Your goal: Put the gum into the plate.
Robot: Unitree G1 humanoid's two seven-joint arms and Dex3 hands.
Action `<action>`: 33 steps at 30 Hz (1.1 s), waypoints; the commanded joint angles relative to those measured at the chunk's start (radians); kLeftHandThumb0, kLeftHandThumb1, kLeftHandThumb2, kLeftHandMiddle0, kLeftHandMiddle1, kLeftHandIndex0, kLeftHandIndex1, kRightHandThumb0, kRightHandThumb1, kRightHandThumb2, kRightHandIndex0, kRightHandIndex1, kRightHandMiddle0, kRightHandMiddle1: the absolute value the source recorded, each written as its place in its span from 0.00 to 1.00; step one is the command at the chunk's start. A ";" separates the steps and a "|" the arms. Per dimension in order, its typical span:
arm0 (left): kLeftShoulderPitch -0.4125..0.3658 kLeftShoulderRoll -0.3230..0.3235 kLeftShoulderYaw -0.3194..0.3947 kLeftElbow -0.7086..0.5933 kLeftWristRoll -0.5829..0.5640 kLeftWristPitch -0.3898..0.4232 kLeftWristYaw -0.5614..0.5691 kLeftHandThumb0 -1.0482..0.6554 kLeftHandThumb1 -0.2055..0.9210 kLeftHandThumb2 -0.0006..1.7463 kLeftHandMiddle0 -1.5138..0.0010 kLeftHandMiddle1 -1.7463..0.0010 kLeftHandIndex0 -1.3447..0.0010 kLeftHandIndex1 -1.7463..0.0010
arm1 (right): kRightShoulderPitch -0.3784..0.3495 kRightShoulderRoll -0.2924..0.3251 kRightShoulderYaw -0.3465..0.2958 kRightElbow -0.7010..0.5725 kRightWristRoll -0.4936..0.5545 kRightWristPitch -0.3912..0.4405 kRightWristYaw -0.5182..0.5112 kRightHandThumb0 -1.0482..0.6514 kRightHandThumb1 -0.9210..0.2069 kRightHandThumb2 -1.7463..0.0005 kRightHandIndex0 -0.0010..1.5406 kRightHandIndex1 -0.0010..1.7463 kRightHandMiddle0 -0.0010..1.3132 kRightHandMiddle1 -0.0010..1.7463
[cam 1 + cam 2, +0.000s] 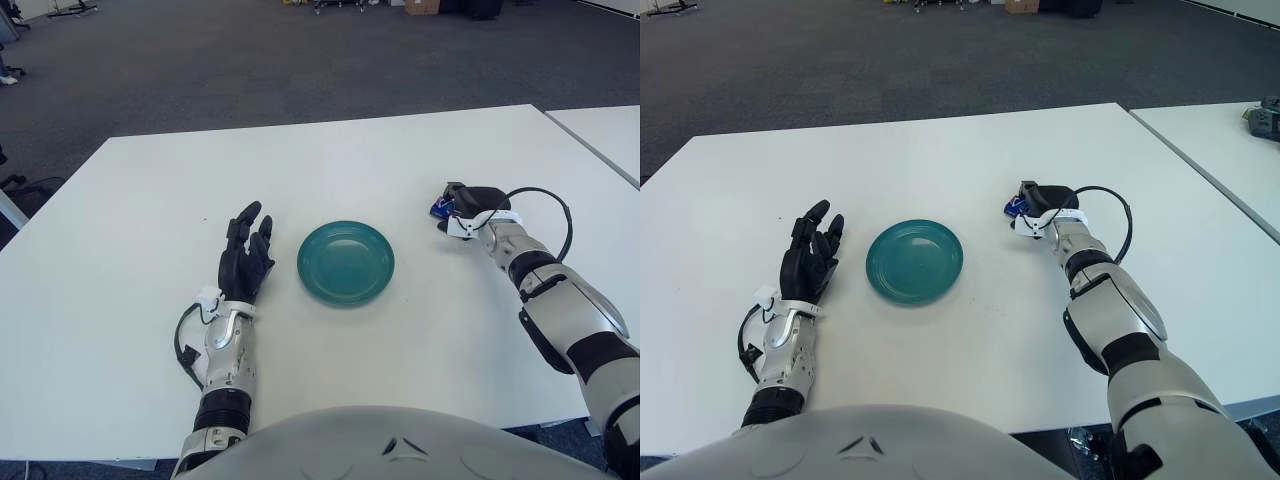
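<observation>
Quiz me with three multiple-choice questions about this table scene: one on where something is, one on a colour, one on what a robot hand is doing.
1. Where is the plate?
A. Between the two robot hands
B. At the table's far edge
C. Under the left robot hand

2. What colour is the plate?
A. Red
B. Teal green
C. Yellow

3. What is the right robot hand doing?
A. Lying flat and open
B. Resting in the plate
C. Closed on the gum

Answers:
1. A: the left robot hand shows just left of the plate, the right one further off on its right.
2. B: its whole surface is teal green, and nothing lies in it.
3. C: its fingers curl around a small blue packet, right of the plate; only the left hand is spread open.
</observation>
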 commanded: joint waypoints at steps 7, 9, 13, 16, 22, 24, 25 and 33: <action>0.057 -0.032 0.001 0.036 -0.008 -0.002 0.011 0.16 1.00 0.45 0.80 1.00 1.00 0.58 | 0.014 0.024 0.015 0.022 -0.008 0.000 0.032 0.38 0.26 0.48 0.51 1.00 0.29 1.00; 0.058 -0.032 0.001 0.036 -0.007 -0.003 0.010 0.15 1.00 0.45 0.81 1.00 1.00 0.59 | 0.009 0.020 0.014 0.022 -0.008 -0.003 0.032 0.38 0.26 0.47 0.51 1.00 0.29 1.00; 0.058 -0.029 0.002 0.040 -0.006 -0.005 0.010 0.15 1.00 0.45 0.81 1.00 1.00 0.59 | -0.046 -0.027 0.004 0.009 -0.003 -0.040 0.044 0.38 0.29 0.45 0.53 1.00 0.31 1.00; 0.057 -0.027 0.003 0.042 -0.009 -0.006 0.007 0.15 1.00 0.46 0.81 1.00 1.00 0.59 | -0.077 -0.049 0.002 -0.005 -0.003 -0.065 0.047 0.38 0.30 0.44 0.54 1.00 0.32 1.00; 0.055 -0.027 0.000 0.042 -0.004 -0.005 0.007 0.15 1.00 0.46 0.80 1.00 1.00 0.56 | -0.152 -0.104 -0.006 -0.093 -0.007 -0.109 0.059 0.38 0.31 0.44 0.56 1.00 0.32 1.00; 0.054 -0.027 -0.001 0.042 -0.003 -0.005 0.008 0.15 1.00 0.46 0.79 0.99 1.00 0.55 | -0.166 -0.125 -0.011 -0.147 -0.009 -0.108 0.080 0.38 0.31 0.43 0.57 1.00 0.32 1.00; 0.053 -0.028 -0.001 0.043 -0.004 -0.005 0.007 0.15 1.00 0.46 0.79 0.99 1.00 0.55 | -0.168 -0.140 -0.014 -0.177 -0.011 -0.112 0.086 0.38 0.31 0.43 0.57 1.00 0.32 1.00; 0.044 -0.029 -0.001 0.055 -0.007 -0.010 0.001 0.14 1.00 0.46 0.78 0.99 1.00 0.52 | -0.136 -0.209 -0.051 -0.395 -0.006 -0.082 0.154 0.38 0.31 0.44 0.57 1.00 0.32 1.00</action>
